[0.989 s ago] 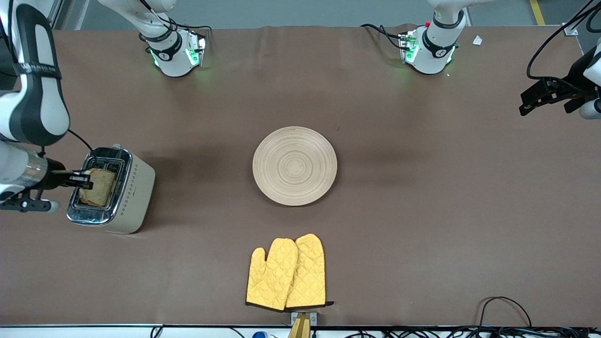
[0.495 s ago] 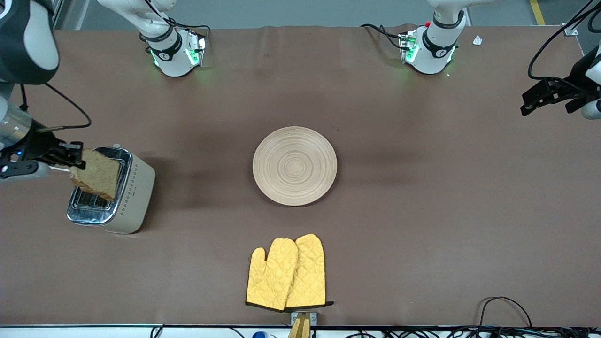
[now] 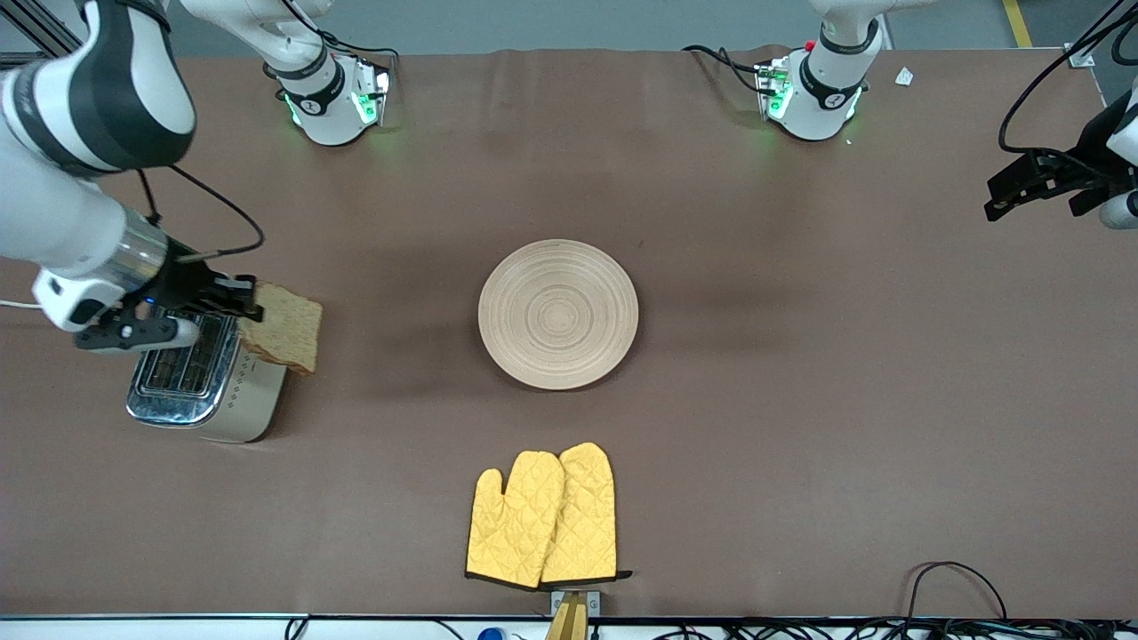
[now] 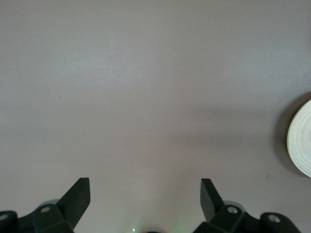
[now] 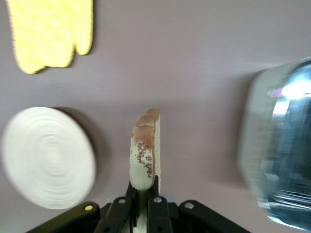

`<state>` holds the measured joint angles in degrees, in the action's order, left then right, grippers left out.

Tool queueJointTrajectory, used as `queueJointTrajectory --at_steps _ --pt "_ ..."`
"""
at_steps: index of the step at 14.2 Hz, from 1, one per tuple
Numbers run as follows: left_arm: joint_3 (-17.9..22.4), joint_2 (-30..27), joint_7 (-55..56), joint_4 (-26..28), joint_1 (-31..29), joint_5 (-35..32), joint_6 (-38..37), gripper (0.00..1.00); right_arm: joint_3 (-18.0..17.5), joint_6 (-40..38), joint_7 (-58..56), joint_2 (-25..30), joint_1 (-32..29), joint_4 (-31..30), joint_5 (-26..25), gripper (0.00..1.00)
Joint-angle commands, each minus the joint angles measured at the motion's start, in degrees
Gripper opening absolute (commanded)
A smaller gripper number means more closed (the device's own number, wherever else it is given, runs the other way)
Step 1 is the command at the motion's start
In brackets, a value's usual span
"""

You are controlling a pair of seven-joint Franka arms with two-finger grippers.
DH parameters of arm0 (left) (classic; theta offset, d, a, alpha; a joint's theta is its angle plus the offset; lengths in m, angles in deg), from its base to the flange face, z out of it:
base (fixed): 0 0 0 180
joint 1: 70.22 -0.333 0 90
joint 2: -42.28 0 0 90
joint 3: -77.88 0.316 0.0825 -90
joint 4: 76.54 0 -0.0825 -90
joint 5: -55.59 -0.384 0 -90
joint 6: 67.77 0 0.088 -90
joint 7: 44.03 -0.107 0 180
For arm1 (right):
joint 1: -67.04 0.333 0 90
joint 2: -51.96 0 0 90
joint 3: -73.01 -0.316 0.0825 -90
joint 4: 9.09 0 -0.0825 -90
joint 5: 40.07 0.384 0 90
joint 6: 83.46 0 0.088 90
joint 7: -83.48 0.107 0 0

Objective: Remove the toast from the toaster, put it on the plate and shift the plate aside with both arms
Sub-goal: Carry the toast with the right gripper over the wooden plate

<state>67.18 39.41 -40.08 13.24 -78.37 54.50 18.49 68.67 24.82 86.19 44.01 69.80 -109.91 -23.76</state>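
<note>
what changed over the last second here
The right gripper pulled the toast up out of the toaster and carried it toward the plate; it now hangs past the toaster's edge. The left gripper waits open; plate, toaster and yellow mitts stayed put.

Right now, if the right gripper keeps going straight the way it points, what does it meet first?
Probably the table or the toaster below. The right gripper, shut on the toast, points almost straight down from over the toaster's edge; depth is unclear.
</note>
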Motion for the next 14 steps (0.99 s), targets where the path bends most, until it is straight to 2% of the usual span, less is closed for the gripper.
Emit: queueJointTrajectory --at_steps 1,2,3,5,8,10,12,13,14 --pt "0.0 0.8 -0.8 -1.6 -0.2 0.3 -1.1 1.0 0.3 6.2 1.2 0.3 1.7 -7.2 14.7 0.0" --pt "0.0 0.8 -0.9 -1.6 -0.3 0.2 -1.1 1.0 0.3 9.5 0.6 0.2 2.3 -10.1 21.0 0.0" --pt "0.0 0.8 -1.0 -1.6 -0.4 0.2 -1.2 1.0 0.3 11.7 0.0 -0.3 4.3 -11.3 24.5 0.0" --pt "0.0 0.8 -1.0 -1.6 -1.5 0.2 -1.1 1.0 0.2 15.3 -0.3 -2.1 7.8 -11.8 26.6 0.0" --pt "0.0 1.4 -0.8 -1.7 -1.8 0.0 -1.1 1.0 0.2 23.5 -7.2 -2.9 14.6 -16.3 38.7 0.0" --pt "0.0 1.6 -0.7 -1.7 -1.8 -0.3 -1.1 1.0 0.2 25.5 -13.8 -5.3 16.9 -17.0 48.8 0.0" --pt "0.0 1.7 -0.6 -1.7 -1.9 -0.3 -1.1 1.0 0.3 25.4 -25.6 -8.9 19.2 -17.1 62.0 0.0" --pt "0.1 1.7 -0.5 -1.7 -1.9 -0.3 -1.1 1.0 0.3 25.2 -29.6 -10.6 19.4 -17.1 65.3 0.0" --pt "0.1 2.2 -0.6 -1.7 -2.0 -0.3 -1.1 1.0 0.3 25.1 -31.3 -11.1 19.7 -17.1 66.4 0.0"
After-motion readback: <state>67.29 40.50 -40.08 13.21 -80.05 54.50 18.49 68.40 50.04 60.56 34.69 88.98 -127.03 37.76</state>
